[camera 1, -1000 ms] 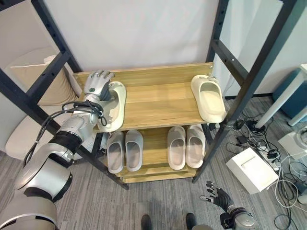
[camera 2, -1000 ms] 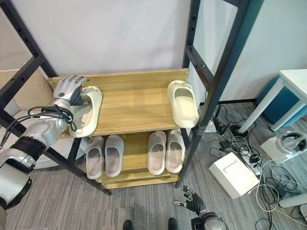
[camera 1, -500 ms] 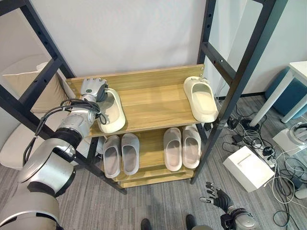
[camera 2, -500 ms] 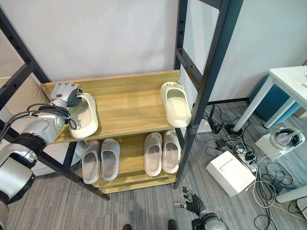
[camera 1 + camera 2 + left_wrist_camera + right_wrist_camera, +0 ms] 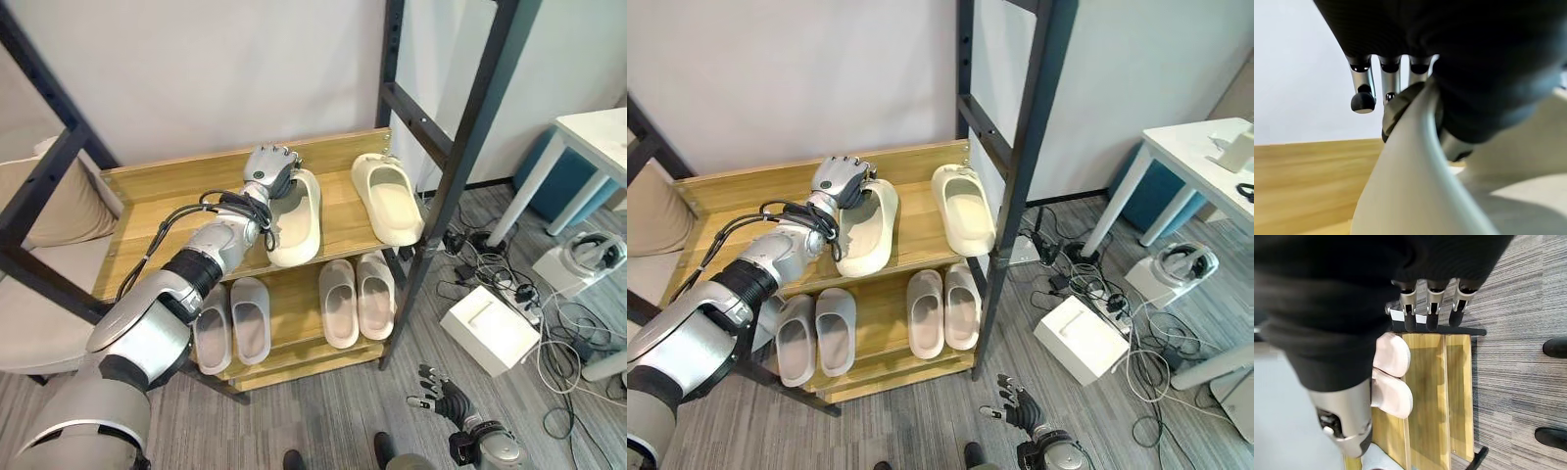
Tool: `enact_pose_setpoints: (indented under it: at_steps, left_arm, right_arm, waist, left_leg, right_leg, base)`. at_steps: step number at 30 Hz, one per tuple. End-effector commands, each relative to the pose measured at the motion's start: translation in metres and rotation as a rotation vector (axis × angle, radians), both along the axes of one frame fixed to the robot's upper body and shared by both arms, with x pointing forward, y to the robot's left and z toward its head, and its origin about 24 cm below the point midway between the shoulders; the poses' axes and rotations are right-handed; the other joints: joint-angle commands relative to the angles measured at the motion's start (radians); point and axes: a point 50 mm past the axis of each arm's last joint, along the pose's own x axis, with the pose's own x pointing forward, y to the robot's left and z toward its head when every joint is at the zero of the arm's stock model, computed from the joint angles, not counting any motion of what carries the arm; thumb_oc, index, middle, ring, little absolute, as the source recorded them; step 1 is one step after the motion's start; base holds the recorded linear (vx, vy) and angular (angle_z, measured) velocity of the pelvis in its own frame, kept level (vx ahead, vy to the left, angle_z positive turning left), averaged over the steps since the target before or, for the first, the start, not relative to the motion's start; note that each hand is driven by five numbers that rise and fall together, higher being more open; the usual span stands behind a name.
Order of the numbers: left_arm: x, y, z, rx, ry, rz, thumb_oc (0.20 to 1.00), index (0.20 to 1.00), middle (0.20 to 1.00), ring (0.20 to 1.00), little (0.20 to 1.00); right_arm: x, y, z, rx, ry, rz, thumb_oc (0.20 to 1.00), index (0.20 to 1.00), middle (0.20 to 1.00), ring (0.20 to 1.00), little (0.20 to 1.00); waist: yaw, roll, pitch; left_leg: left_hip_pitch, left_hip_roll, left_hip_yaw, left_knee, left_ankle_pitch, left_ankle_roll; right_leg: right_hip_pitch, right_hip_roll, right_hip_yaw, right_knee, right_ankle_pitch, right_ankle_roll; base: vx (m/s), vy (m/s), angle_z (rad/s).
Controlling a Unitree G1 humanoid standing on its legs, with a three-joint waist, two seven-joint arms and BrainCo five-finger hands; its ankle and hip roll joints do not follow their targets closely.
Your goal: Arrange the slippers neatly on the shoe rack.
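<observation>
A cream slipper (image 5: pixel 296 217) lies on the shoe rack's (image 5: pixel 176 211) upper shelf, its toe end pinched by the left hand (image 5: pixel 268 172); the left wrist view shows the thumb inside the rim. A second cream slipper (image 5: pixel 387 198) sits just beside. Two pairs rest below. The right hand (image 5: pixel 438 399) hangs relaxed, fingers straight, over the floor.

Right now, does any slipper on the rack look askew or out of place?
Yes. On the top shelf, the cream slipper gripped at its toe by the left hand lies slanted, its heel overhanging the front edge, not parallel to its mate. The lower pairs sit straight.
</observation>
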Motion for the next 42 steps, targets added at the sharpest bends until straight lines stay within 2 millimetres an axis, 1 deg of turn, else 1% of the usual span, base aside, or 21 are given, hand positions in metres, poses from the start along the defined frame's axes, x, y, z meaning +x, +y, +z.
enact_pose_setpoints:
  at_steps: [1,3,4,6,9,12,13,14,15,16,18,20,21,22,23,28,29,34,35,39,42]
  left_arm:
    - [0.012,0.023,0.071,0.027,-0.208,0.129,0.200,0.200,0.200,0.200,0.200]
    - [0.013,0.028,0.070,0.029,-0.200,0.158,0.200,0.200,0.200,0.200,0.200]
    - [0.014,0.035,0.066,0.020,-0.179,0.198,0.200,0.200,0.200,0.200,0.200]
    - [0.016,0.035,0.065,-0.013,-0.169,0.219,0.200,0.200,0.200,0.200,0.200]
    - [0.018,0.030,0.067,-0.072,-0.163,0.224,0.200,0.200,0.200,0.200,0.200]
    - [0.019,0.014,0.066,-0.153,-0.168,0.192,0.200,0.200,0.200,0.200,0.200]
    - [0.019,0.010,0.064,-0.156,-0.161,0.185,0.721,0.721,0.721,0.721,0.721]
    - [0.020,0.006,0.063,-0.160,-0.154,0.178,0.721,0.721,0.721,0.721,0.721]
    - [0.020,0.000,0.061,-0.169,-0.144,0.163,1.000,1.000,1.000,1.000,1.000]
    - [0.020,-0.006,0.062,-0.214,-0.141,0.145,1.000,1.000,1.000,1.000,1.000]
    - [0.020,-0.009,0.064,-0.252,-0.146,0.137,1.000,1.000,1.000,1.000,1.000]
    - [0.018,-0.018,0.075,-0.310,-0.188,0.089,1.000,1.000,1.000,1.000,1.000]
    - [0.018,-0.018,0.075,-0.310,-0.188,0.089,1.000,1.000,1.000,1.000,1.000]
    - [0.012,-0.030,0.091,-0.320,-0.262,0.015,1.000,1.000,1.000,1.000,1.000]
    - [0.008,-0.036,0.093,-0.315,-0.283,-0.018,1.000,1.000,1.000,1.000,1.000]
    - [0.004,-0.041,0.095,-0.283,-0.297,-0.060,1.000,1.000,1.000,1.000,1.000]
    - [0.000,-0.041,0.097,-0.290,-0.309,-0.079,1.000,1.000,1.000,1.000,1.000]
    - [-0.009,-0.044,0.098,-0.350,-0.331,-0.142,1.000,1.000,1.000,1.000,1.000]
    - [-0.016,-0.047,0.096,-0.372,-0.341,-0.182,1.000,1.000,1.000,1.000,1.000]
    - [-0.025,-0.048,0.090,-0.353,-0.346,-0.224,1.000,1.000,1.000,1.000,1.000]
    - [-0.027,-0.046,0.077,-0.328,-0.312,-0.229,1.000,1.000,1.000,1.000,1.000]
  right_arm:
    - [0.018,-0.006,0.021,0.031,-0.130,-0.029,1.000,1.000,1.000,1.000,1.000]
    - [0.017,-0.007,0.021,0.030,-0.130,-0.031,1.000,1.000,1.000,1.000,1.000]
    - [0.015,-0.009,0.021,0.021,-0.125,-0.035,1.000,1.000,1.000,1.000,1.000]
    - [0.013,-0.011,0.020,0.014,-0.119,-0.040,1.000,1.000,1.000,1.000,1.000]
    - [0.013,-0.011,0.019,0.009,-0.115,-0.042,1.000,1.000,1.000,1.000,1.000]
    - [0.012,-0.010,0.018,0.005,-0.107,-0.038,1.000,1.000,1.000,1.000,1.000]
    - [0.013,-0.010,0.018,0.003,-0.106,-0.035,1.000,1.000,1.000,1.000,1.000]
    - [0.014,-0.009,0.018,0.002,-0.105,-0.032,1.000,1.000,1.000,1.000,1.000]
    - [0.015,-0.010,0.018,-0.003,-0.106,-0.029,1.000,1.000,1.000,1.000,1.000]
    - [0.016,-0.009,0.018,-0.006,-0.107,-0.024,1.000,1.000,1.000,1.000,1.000]
    - [0.016,-0.008,0.018,-0.006,-0.104,-0.022,1.000,1.000,1.000,1.000,1.000]
    - [0.016,-0.007,0.017,-0.004,-0.103,-0.026,1.000,1.000,1.000,1.000,1.000]
    - [0.016,-0.007,0.017,-0.004,-0.103,-0.026,1.000,1.000,1.000,1.000,1.000]
    - [0.018,-0.005,0.017,0.000,-0.107,-0.023,1.000,1.000,1.000,1.000,1.000]
    - [0.019,-0.004,0.017,0.003,-0.110,-0.017,1.000,1.000,1.000,1.000,1.000]
    - [0.022,-0.002,0.017,0.010,-0.116,-0.019,1.000,1.000,1.000,1.000,1.000]
    - [0.023,-0.001,0.018,0.011,-0.119,-0.023,1.000,1.000,1.000,1.000,1.000]
    - [0.023,0.000,0.016,0.013,-0.115,-0.031,1.000,1.000,1.000,1.000,1.000]
    - [0.023,-0.001,0.016,0.009,-0.115,-0.033,1.000,1.000,1.000,1.000,1.000]
    - [0.024,0.001,0.016,0.005,-0.113,-0.033,1.000,1.000,1.000,1.000,1.000]
    - [0.025,0.002,0.016,0.004,-0.113,-0.026,1.000,1.000,1.000,1.000,1.000]
  waist:
    - [0.012,-0.014,0.039]
    - [0.005,-0.013,0.040]
    - [-0.004,-0.012,0.042]
    - [-0.010,-0.012,0.043]
    - [-0.016,-0.010,0.044]
    - [-0.018,-0.010,0.042]
    - [-0.018,-0.010,0.042]
    - [-0.017,-0.010,0.042]
    - [-0.017,-0.009,0.041]
    - [-0.016,-0.009,0.038]
    - [-0.015,-0.008,0.037]
    - [-0.008,-0.007,0.035]
    - [-0.008,-0.007,0.035]
    - [0.007,-0.008,0.034]
    - [0.015,-0.011,0.033]
    - [0.033,-0.015,0.030]
    - [0.044,-0.017,0.029]
    - [0.061,-0.020,0.028]
    - [0.071,-0.023,0.029]
    - [0.086,-0.027,0.028]
    - [0.099,-0.033,0.024]
  left_leg:
    - [0.108,0.006,0.039,0.001,-0.078,-0.041]
    - [0.107,0.008,0.048,0.001,-0.078,-0.043]
    - [0.107,0.009,0.054,0.001,-0.078,-0.044]
    - [0.107,0.010,0.058,0.001,-0.077,-0.046]
    - [0.105,0.012,0.062,0.001,-0.075,-0.047]
    - [0.108,0.013,0.064,0.001,-0.076,-0.047]
    - [0.108,0.014,0.063,0.001,-0.076,-0.047]
    - [0.110,0.014,0.062,0.001,-0.075,-0.047]
    - [0.111,0.014,0.062,0.001,-0.075,-0.047]
    - [0.114,0.014,0.059,0.001,-0.076,-0.046]
    - [0.115,0.014,0.056,0.001,-0.076,-0.046]
    - [0.116,0.014,0.051,0.001,-0.075,-0.046]
    - [0.116,0.014,0.051,0.001,-0.075,-0.046]
    - [0.115,0.013,0.036,0.001,-0.074,-0.044]
    - [0.113,0.013,0.026,0.001,-0.072,-0.044]
    - [0.108,0.012,0.009,0.001,-0.069,-0.045]
    - [0.106,0.010,0.004,0.001,-0.069,-0.044]
    - [0.104,0.008,-0.009,0.001,-0.069,-0.043]
    - [0.102,0.007,-0.015,0.001,-0.070,-0.043]
    - [0.100,0.006,-0.026,0.001,-0.070,-0.043]
    - [0.097,0.006,-0.033,0.001,-0.069,-0.043]
  right_leg:
    - [0.030,0.004,-0.025,0.018,-0.041,0.063]
    - [0.023,0.005,-0.016,0.018,-0.039,0.063]
    - [0.019,0.007,-0.009,0.018,-0.038,0.063]
    - [0.016,0.009,-0.007,0.017,-0.037,0.062]
    - [0.012,0.011,-0.004,0.017,-0.035,0.060]
    - [0.016,0.013,-0.005,0.017,-0.037,0.057]
    - [0.018,0.014,-0.005,0.017,-0.039,0.056]
    - [0.020,0.014,-0.005,0.017,-0.040,0.055]
    - [0.023,0.014,-0.007,0.017,-0.041,0.054]
    - [0.027,0.013,-0.010,0.017,-0.042,0.053]
    - [0.030,0.013,-0.012,0.017,-0.043,0.052]
    - [0.036,0.014,-0.021,0.016,-0.046,0.051]
    - [0.036,0.014,-0.021,0.016,-0.046,0.051]
    - [0.044,0.013,-0.035,0.015,-0.050,0.048]
    - [0.050,0.013,-0.044,0.016,-0.053,0.046]
    - [0.060,0.014,-0.061,0.011,-0.055,0.044]
    - [0.061,0.014,-0.067,0.010,-0.055,0.043]
    - [0.068,0.012,-0.082,0.010,-0.058,0.041]
    - [0.071,0.012,-0.087,0.009,-0.059,0.039]
    - [0.076,0.011,-0.098,0.008,-0.059,0.037]
    - [0.078,0.012,-0.105,0.006,-0.060,0.037]
  base:
    - [-0.01,-0.015,-0.10]
    - [-0.01,-0.016,-0.23]
    - [0.00,-0.024,-0.22]
    - [0.00,-0.024,-0.07]
    - [0.00,-0.009,-0.01]
    - [0.00,0.000,0.00]
    - [0.00,0.000,0.00]
    - [0.00,0.000,0.00]
    - [0.00,0.000,0.00]
    - [0.00,0.000,0.00]
    - [0.00,0.000,0.00]
    - [0.00,0.000,0.00]
    - [0.00,-0.026,0.04]
    - [-0.01,-0.040,0.12]
    - [-0.01,-0.043,0.21]
    - [-0.01,-0.016,0.18]
    - [-0.01,-0.008,0.11]
    - [-0.01,-0.006,0.08]
    - [-0.01,0.001,0.10]
    - [-0.02,0.006,0.17]
    - [-0.01,0.001,0.12]
